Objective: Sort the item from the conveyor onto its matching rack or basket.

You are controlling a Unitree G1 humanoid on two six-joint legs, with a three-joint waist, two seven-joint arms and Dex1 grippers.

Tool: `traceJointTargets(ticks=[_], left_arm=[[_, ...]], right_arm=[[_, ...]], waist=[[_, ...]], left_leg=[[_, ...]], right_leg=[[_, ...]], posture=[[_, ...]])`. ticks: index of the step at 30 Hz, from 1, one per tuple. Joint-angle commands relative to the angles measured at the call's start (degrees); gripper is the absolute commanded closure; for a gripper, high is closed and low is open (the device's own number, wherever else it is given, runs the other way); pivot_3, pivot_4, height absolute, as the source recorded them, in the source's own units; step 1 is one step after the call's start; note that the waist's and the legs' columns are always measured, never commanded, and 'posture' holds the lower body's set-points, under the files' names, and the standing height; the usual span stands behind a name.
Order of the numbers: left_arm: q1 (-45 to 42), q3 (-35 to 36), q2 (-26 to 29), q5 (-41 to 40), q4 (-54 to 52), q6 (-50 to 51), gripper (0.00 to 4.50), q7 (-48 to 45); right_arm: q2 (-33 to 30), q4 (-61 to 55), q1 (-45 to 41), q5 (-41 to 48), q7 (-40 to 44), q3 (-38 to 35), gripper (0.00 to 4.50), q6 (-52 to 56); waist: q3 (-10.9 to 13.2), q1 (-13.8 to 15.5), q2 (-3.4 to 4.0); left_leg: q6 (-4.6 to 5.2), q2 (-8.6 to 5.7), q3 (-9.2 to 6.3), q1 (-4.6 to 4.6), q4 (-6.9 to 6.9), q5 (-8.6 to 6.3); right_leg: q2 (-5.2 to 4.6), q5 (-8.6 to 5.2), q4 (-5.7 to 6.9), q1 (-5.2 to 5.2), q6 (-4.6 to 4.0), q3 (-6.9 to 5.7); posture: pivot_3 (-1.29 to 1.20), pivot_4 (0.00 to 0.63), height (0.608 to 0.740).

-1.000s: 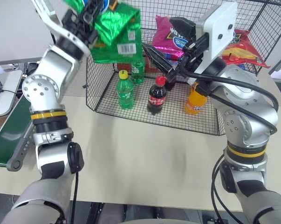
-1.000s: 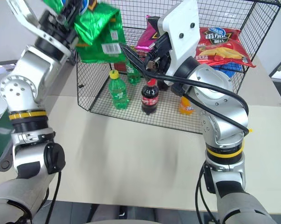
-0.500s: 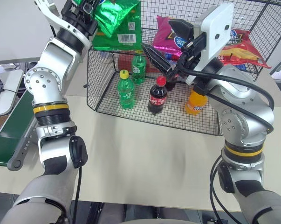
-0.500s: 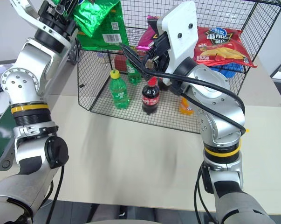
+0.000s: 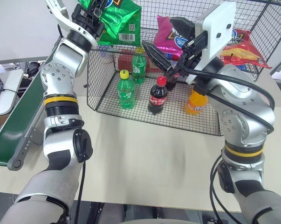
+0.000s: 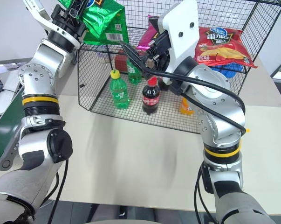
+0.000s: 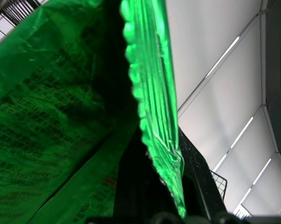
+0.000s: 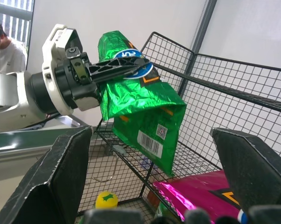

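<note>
The left gripper [image 8: 124, 66] is clamped on the top of the green chip bag [image 5: 118, 23], and the bag hangs high at the left upper corner of the black wire cage [image 5: 252, 21], over its rim. The right gripper [image 5: 160, 59] has its two fingers wide apart and holds nothing, in front of the cage. The magenta bag [image 5: 174, 39] and the red bag [image 5: 245, 49] lie on the upper shelf. Bottles stand on the cage floor. The conveyor [image 5: 17, 126] is far on the left.

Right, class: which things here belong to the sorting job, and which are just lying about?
Job:
- green bag, held by the left hand
- conveyor
- wire cage

Lying about:
- magenta bag
- red bag
- green bottles
- cola bottle
- orange bottle
</note>
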Motion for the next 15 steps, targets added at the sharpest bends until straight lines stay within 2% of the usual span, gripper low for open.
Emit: traceJointTargets(ticks=[1,15], left_arm=[[5.2,1.1,-2.0,-2.5,-9.4,3.8,4.40,4.4],[18.3,3.9,-10.8,-13.1,-33.5,7.5,4.40,32.5]], right_arm=[[-0.1,-2.4,-0.7,-0.4,-0.8,-1.0,0.00,0.0],[1.1,-1.0,-0.9,-0.3,0.1,-0.2,0.00,-1.5]], waist=[[0.0,-0.1,0.00],[0.0,0.3,0.00]], left_leg=[[0.00,0.01,-0.01,0.00,-0.01,0.00],[0.02,0.00,-0.06,-0.04,0.05,-0.01]], right_leg=[[0.00,0.00,0.01,0.00,0.00,0.01],[-0.09,0.01,0.03,0.05,0.01,0.02]], posture=[[0.00,0.150,0.740],[0.00,0.150,0.740]])
